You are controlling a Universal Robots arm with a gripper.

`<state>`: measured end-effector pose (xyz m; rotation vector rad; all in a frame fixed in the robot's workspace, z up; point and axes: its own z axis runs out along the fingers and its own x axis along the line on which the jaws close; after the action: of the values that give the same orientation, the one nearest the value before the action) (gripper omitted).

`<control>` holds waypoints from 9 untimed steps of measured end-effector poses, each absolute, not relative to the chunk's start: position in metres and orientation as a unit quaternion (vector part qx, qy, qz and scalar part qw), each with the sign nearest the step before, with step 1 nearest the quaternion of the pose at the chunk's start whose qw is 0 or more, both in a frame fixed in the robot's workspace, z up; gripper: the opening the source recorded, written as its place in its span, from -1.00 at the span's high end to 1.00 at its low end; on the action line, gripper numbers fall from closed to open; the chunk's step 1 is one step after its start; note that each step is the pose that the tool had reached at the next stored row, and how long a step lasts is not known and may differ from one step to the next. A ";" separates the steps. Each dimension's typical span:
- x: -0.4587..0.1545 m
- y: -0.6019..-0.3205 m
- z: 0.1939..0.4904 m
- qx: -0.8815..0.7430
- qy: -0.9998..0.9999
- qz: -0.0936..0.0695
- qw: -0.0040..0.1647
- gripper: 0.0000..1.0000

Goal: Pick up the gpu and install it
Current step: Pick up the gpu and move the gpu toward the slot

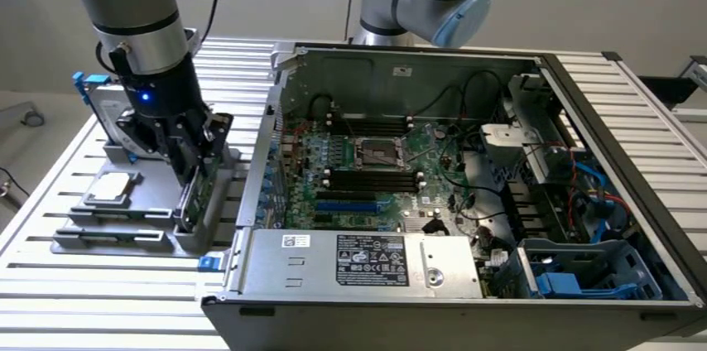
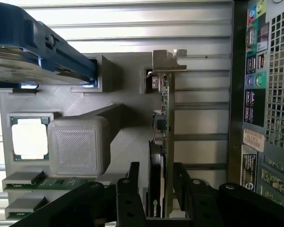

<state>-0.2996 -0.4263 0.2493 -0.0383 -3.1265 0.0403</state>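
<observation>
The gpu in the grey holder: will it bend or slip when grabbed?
Probably stiff: the gpu is a flat board with a black cover. That cover looks glossy, so maybe slippery. Standing on its thin edge in the grey holder, it could tip if nudged.

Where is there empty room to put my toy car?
Bare slats of the table lie at the exterior view's lower left, bordered by the grey holder and the computer case. Holder and case are crowded.
</observation>
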 end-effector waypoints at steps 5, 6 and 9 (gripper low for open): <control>-0.300 -0.426 0.245 -0.011 -1.000 0.013 0.006 0.16; -0.300 -0.426 0.245 -0.011 -1.000 0.013 0.006 0.16; -0.300 -0.426 0.244 -0.011 -1.000 0.013 0.006 0.16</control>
<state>-0.2997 -0.4263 0.2444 -0.0345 -3.1301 0.0401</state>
